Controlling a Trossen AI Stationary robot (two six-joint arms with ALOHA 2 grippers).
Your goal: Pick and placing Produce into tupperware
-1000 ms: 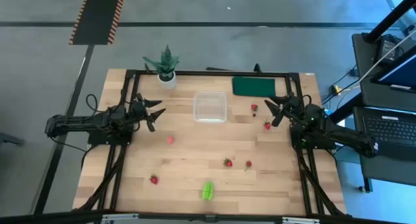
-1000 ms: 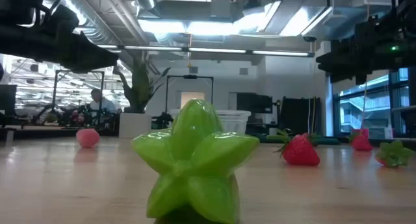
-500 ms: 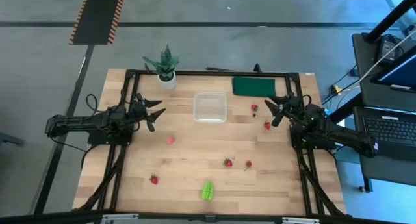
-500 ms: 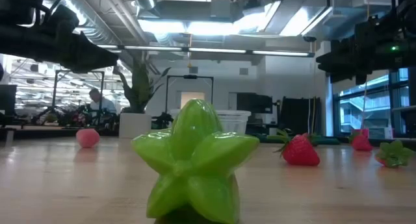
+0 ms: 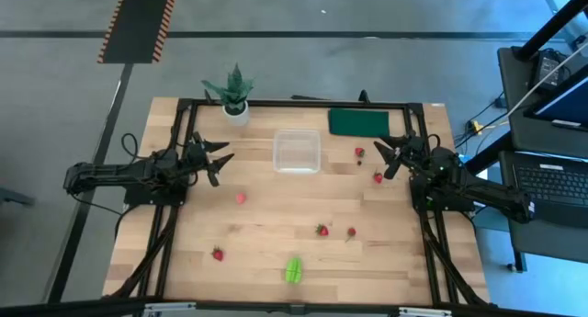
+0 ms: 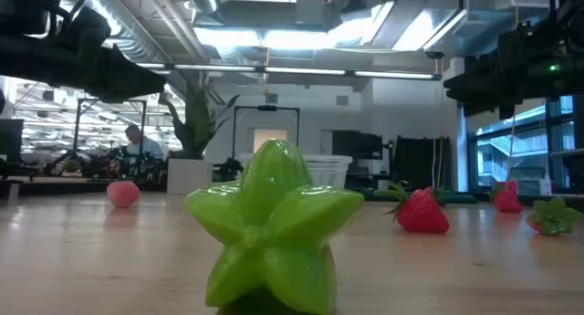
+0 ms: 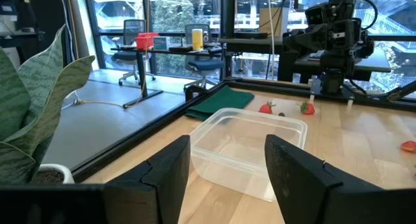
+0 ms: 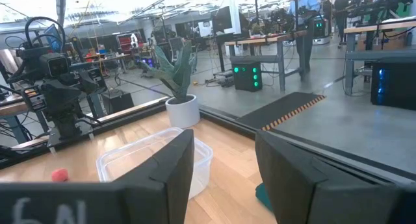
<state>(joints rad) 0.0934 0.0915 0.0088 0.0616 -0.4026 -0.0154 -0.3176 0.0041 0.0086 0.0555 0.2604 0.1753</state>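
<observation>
The clear tupperware point(image 5: 297, 152) sits on the table's far middle, also seen in the left wrist view point(image 7: 250, 146) and right wrist view point(image 8: 156, 159). Red berries lie scattered: two near the right gripper point(image 5: 359, 152) point(image 5: 377, 177), two mid-table point(image 5: 322, 230) point(image 5: 350, 232), one near-left point(image 5: 218, 254). A pinkish piece point(image 5: 241, 197) lies left of centre. The lime-green star piece point(image 5: 293, 269) rests near the near edge, large in the low view point(image 6: 274, 228). My left gripper point(image 5: 220, 158) is open, left of the box. My right gripper point(image 5: 384, 156) is open, right of it.
A spiky plant in a white pot point(image 5: 235, 95) stands at the far-left corner. A dark green pad point(image 5: 358, 122) lies at the far edge, right of the box. A black frame point(image 5: 303, 103) runs around the table. Bare wood lies between the box and the near berries.
</observation>
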